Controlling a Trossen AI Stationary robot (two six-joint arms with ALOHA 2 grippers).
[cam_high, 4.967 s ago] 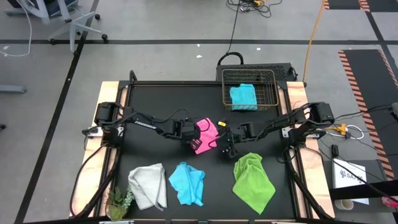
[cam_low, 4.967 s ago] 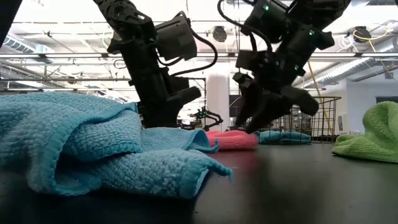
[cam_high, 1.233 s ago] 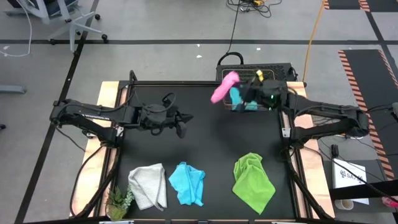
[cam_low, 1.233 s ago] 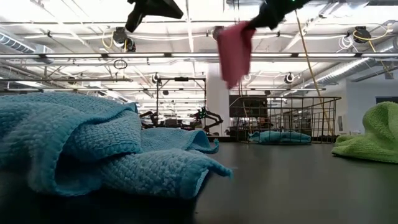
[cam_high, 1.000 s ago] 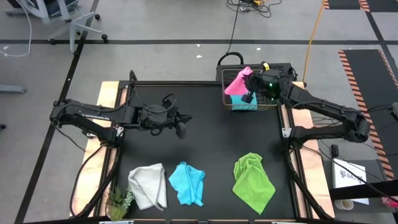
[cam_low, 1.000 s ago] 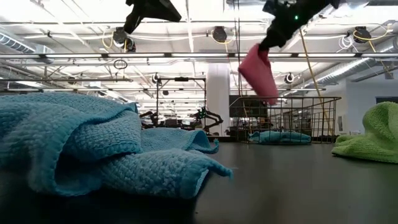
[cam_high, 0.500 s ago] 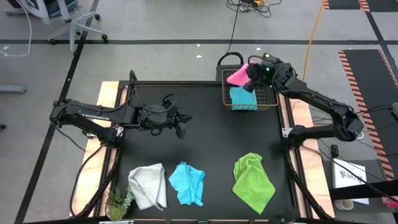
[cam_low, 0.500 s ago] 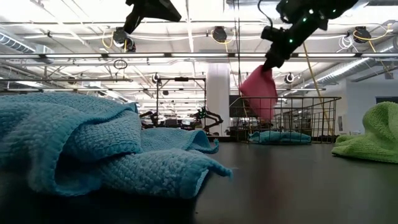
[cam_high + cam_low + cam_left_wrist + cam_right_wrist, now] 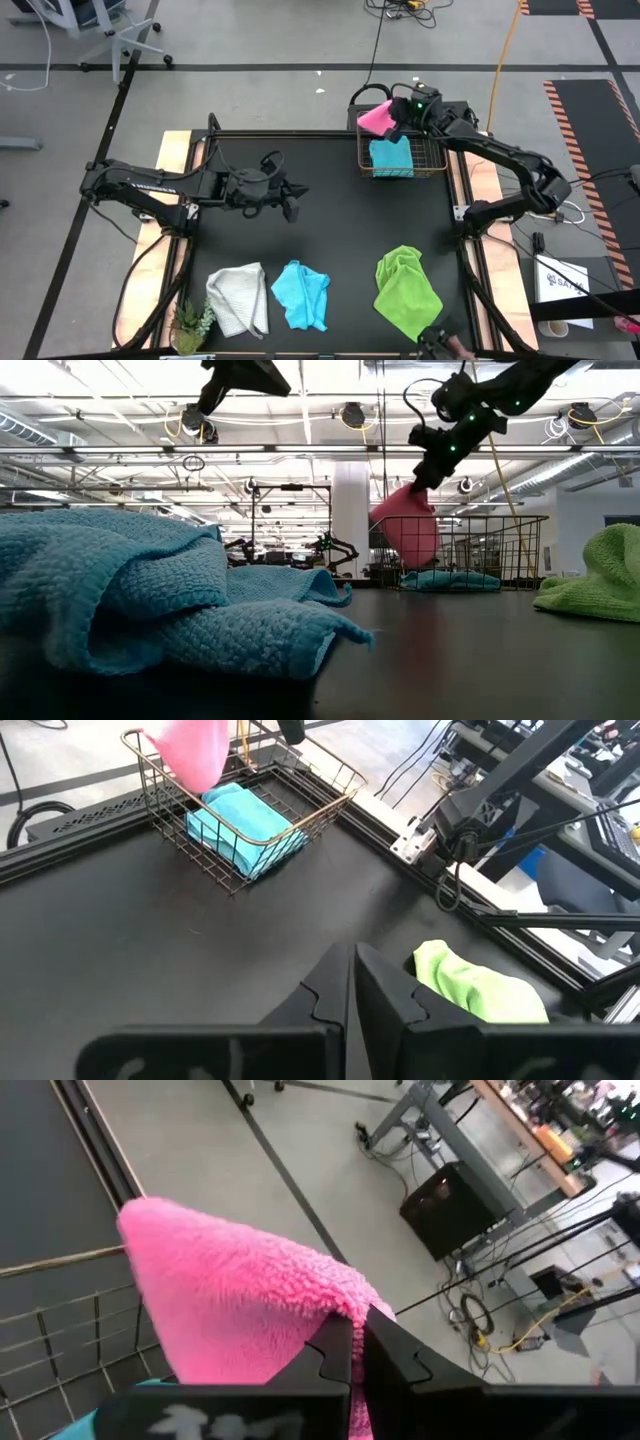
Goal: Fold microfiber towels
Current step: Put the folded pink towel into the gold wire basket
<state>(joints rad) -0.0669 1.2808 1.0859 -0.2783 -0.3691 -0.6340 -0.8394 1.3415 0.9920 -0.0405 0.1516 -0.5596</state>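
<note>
Delivering a folded towel to the wire basket (image 9: pixel 428 152) at the far right of the desk (image 9: pixel 330 230). Right hand (image 9: pixel 392 118) pinching the pink towel (image 9: pixel 376 117) by its top edge, fingers pressed together on the fabric, with the cloth dangling above the basket's far-left corner (partly over the rim, by the high view). Inside the basket already, one folded light blue towel (image 9: pixel 391 156). Left hand (image 9: pixel 292 208) waiting over the bare middle of the desk, fingers pressed together on nothing.

Three towels not yet folded, lying crumpled along the near edge: white-grey towel (image 9: pixel 238 297), second light blue towel (image 9: pixel 301 294), lime green towel (image 9: pixel 407 291). So roughly two of five handled, judging from how things lie.

Next, probably: shifting the pink towel further over the basket's inside, lowering it onto or beside the blue one, then spreading the fingers to let go. Care needed so the fold does not fall open or catch on the rim.
</note>
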